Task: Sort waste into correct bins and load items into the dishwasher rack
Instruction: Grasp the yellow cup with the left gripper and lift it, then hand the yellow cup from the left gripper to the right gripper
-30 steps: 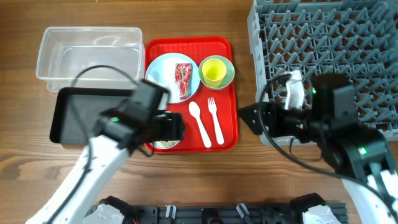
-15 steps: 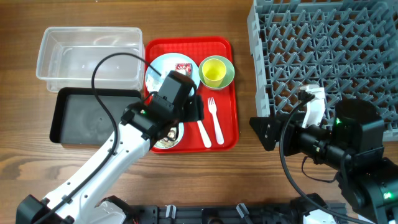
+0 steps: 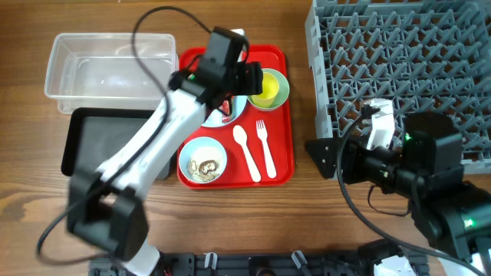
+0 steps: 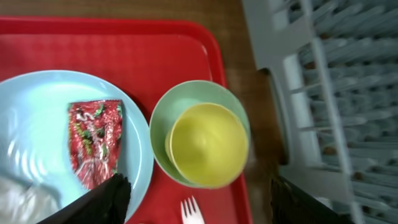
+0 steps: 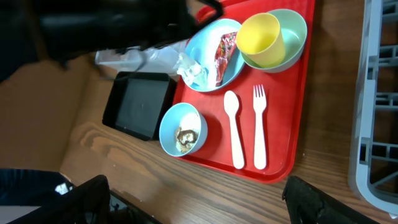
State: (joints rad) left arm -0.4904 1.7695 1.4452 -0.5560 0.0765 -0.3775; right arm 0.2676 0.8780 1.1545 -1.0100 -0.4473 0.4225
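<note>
On the red tray (image 3: 278,170) a yellow-green cup (image 3: 265,88) stands inside the light green bowl (image 3: 285,87). The pale blue plate (image 4: 37,118) holds the red-and-white wrapper (image 4: 93,143) and white tissue (image 5: 188,66). The small blue bowl (image 3: 203,162) holds beige food scraps. The white spoon (image 3: 247,149) and fork (image 3: 265,147) lie side by side. My left gripper (image 3: 249,77) is open and empty, hovering over the cup and plate edge; it also shows in the left wrist view (image 4: 205,211). My right gripper (image 3: 318,157) is open and empty above the table right of the tray.
The clear tub (image 3: 111,65) and the black tray (image 3: 92,146) sit left of the red tray, both empty. The grey dishwasher rack (image 3: 406,61) fills the right back. My left arm crosses over the black tray and the plate.
My left gripper has swung from over the small blue bowl toward the back of the tray, now above the cup and plate. The right arm has barely moved and has nearly stopped.
</note>
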